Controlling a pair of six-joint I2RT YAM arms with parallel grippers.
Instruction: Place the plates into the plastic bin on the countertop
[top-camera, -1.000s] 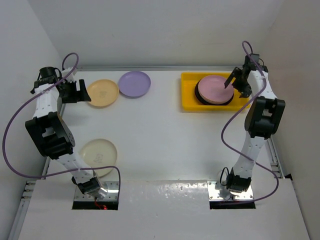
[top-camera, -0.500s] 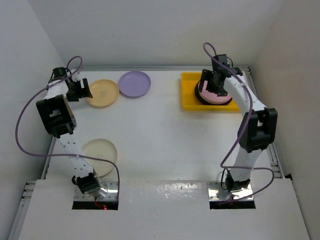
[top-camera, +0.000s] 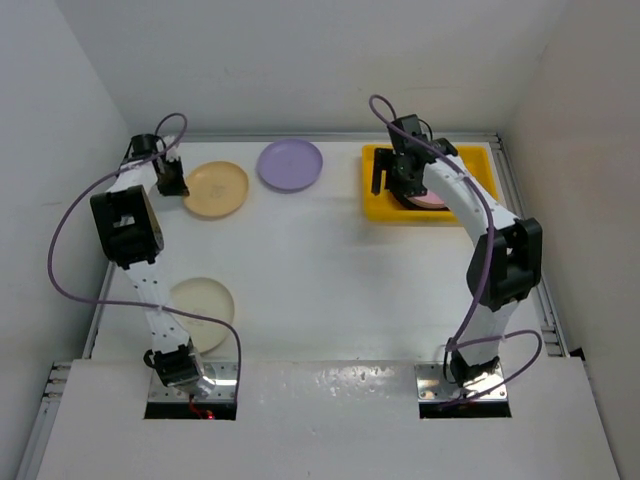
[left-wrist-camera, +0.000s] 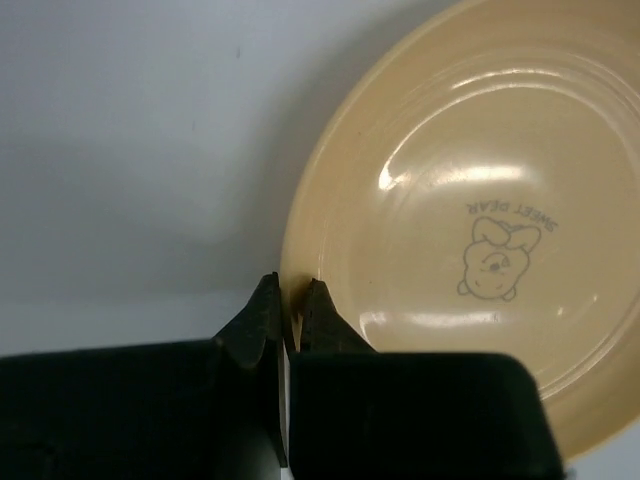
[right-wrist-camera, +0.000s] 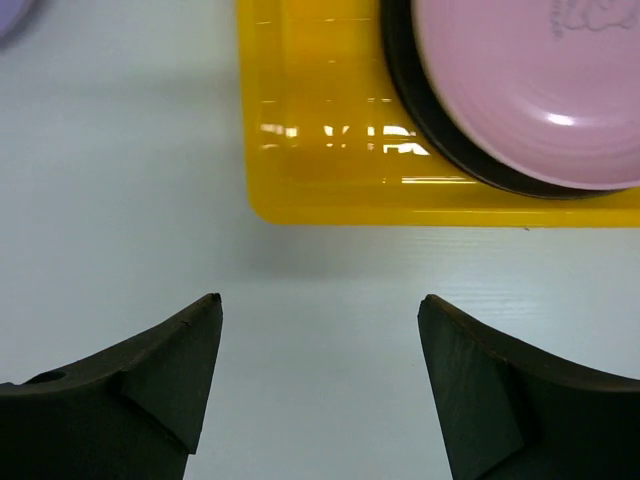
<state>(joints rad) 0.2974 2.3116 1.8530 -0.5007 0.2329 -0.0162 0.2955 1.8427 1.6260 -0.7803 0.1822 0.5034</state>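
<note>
The task is partly done: a pink round plate (right-wrist-camera: 540, 90) already lies in the bright yellow rectangular plastic bin (right-wrist-camera: 320, 150), resting on a dark-rimmed plate (right-wrist-camera: 415, 110), and how many more are stacked below I cannot tell. Three plates are left on the white glossy countertop (top-camera: 330, 270): a pastel yellow round plate (left-wrist-camera: 470, 230) at the far left, a lilac round plate (top-camera: 290, 165) just beside it, and a cream round plate (top-camera: 198, 302) near the left arm's base, well apart from the bin. The left gripper (left-wrist-camera: 290, 295) is clamped on the near rim of the pastel yellow round plate, with its two fingers almost together and the edge pinched between them; the plate seems to lie flat on the countertop, so by my judgement the lifting is not begun. The right gripper (right-wrist-camera: 320, 330) holds nothing, and its jaws are wide apart above the countertop just outside the bin's wall. Compared with half a second ago, the right gripper has moved away from above the pink plate toward the bin's left side, the left gripper has come closer onto the rim, and the yellow and lilac plates sit slightly more to the right.
</note>
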